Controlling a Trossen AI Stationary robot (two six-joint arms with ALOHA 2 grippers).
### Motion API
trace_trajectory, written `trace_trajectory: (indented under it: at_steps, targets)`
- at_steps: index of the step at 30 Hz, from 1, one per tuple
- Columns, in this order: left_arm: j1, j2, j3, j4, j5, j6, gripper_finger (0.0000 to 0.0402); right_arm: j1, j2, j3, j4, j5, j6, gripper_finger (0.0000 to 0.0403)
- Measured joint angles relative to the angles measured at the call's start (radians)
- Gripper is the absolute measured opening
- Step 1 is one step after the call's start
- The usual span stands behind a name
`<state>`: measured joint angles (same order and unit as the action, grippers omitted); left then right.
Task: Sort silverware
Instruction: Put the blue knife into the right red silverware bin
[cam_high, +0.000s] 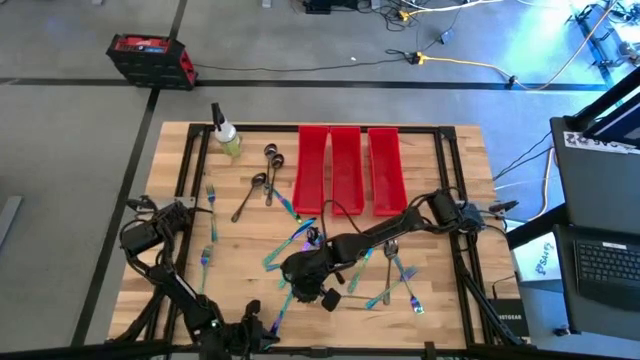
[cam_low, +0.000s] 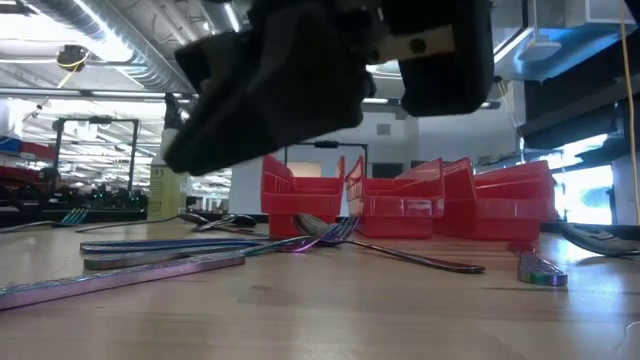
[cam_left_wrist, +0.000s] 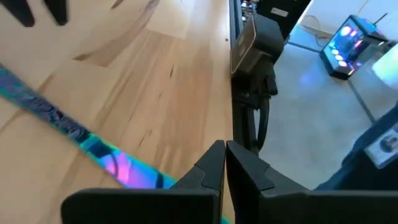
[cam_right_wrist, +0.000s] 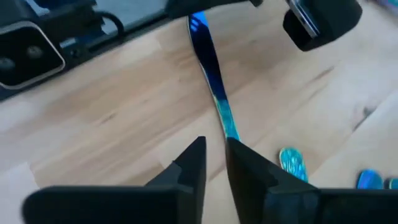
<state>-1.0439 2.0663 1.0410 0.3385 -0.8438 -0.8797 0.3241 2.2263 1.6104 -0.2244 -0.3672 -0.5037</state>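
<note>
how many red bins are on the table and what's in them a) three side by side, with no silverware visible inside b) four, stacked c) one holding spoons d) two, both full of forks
a: the high view shows three red bins side by side at the table's far edge with only bare red insides visible, while the silverware lies scattered on the wood in front of them.

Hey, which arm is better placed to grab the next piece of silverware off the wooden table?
Probably the right. The right gripper hovers low over the scattered iridescent blue-teal cutlery, its fingers slightly parted beside one iridescent blue utensil handle. The left gripper is shut at the table's near edge.
</note>
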Motion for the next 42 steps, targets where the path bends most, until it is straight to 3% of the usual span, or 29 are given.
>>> trace_trajectory:
  at_steps: [3, 8, 22, 30, 42]
  targets:
    - [-0.024, -0.004, 0.018, -0.075, -0.035, -0.003, 0.0, -0.005, 0.002, 0.0, 0.021, 0.004, 0.0, 0.0075]
    - [-0.038, -0.005, 0.054, -0.347, -0.028, -0.178, 0.0, -0.033, 0.009, 0.0, 0.098, 0.033, -0.001, 0.0083]
    - [-0.034, -0.005, 0.059, -0.337, 0.013, -0.217, 0.0, -0.08, 0.036, -0.001, 0.098, -0.178, -0.003, 0.0083]
    - [-0.034, -0.006, 0.06, -0.439, -0.006, -0.297, 0.0, -0.076, 0.045, -0.001, 0.108, -0.179, -0.127, 0.0083]
    - [-0.036, -0.007, 0.06, -0.46, 0.015, -0.331, 0.0, -0.075, 0.117, -0.001, 0.114, -0.149, -0.069, 0.0083]
